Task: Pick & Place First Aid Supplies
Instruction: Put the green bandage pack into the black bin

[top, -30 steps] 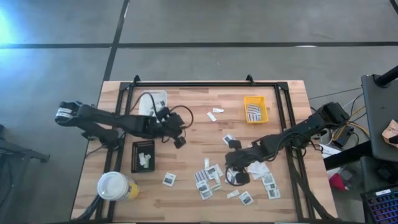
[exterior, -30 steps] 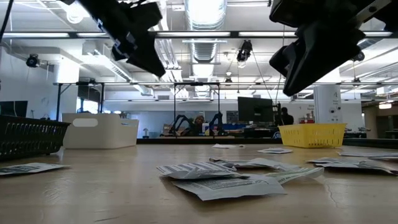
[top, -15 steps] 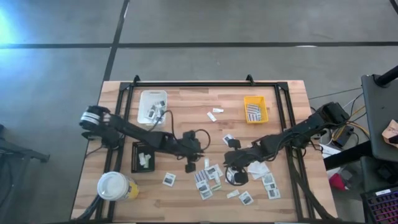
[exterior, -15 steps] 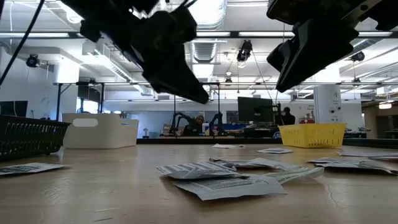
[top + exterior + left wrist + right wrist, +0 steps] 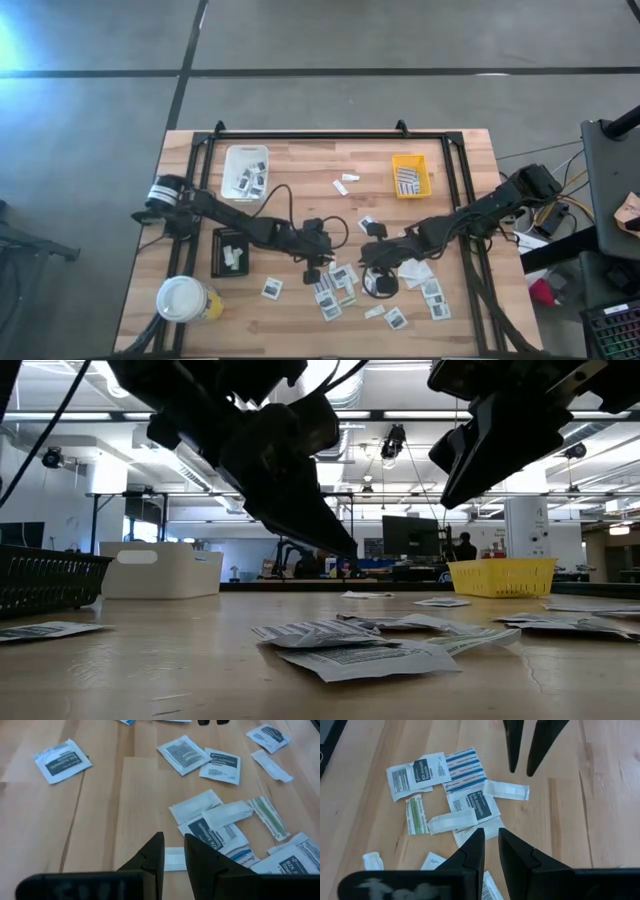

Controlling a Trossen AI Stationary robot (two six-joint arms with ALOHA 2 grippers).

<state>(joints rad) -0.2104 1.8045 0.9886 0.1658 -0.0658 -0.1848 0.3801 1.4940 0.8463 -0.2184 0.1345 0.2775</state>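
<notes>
The first aid supplies, small flat white packets with dark print and some striped strips, lie scattered in a pile (image 5: 340, 285) on the wooden table, toward its near right. One packet (image 5: 272, 288) lies apart to the left. My left gripper (image 5: 318, 272) hangs just above the pile's left edge, narrowly open and empty. A narrow white strip (image 5: 172, 859) lies under its fingers (image 5: 173, 836). My right gripper (image 5: 375, 283) hovers over the pile's right side, also narrowly open and empty (image 5: 489, 831). In the low view both grippers (image 5: 335, 540) (image 5: 450, 495) are clear of the table.
A white tray (image 5: 245, 170) with a few packets stands far left, a yellow tray (image 5: 411, 176) far right, and a black tray (image 5: 230, 250) at the left. A white-topped yellow cup (image 5: 185, 298) sits at the near left corner. Small white pieces (image 5: 345, 183) lie mid-table.
My left gripper has swung from beside the white tray toward the table's near right, across the middle of the table, and has come down over the left edge of the packet pile. The right arm has kept still.
</notes>
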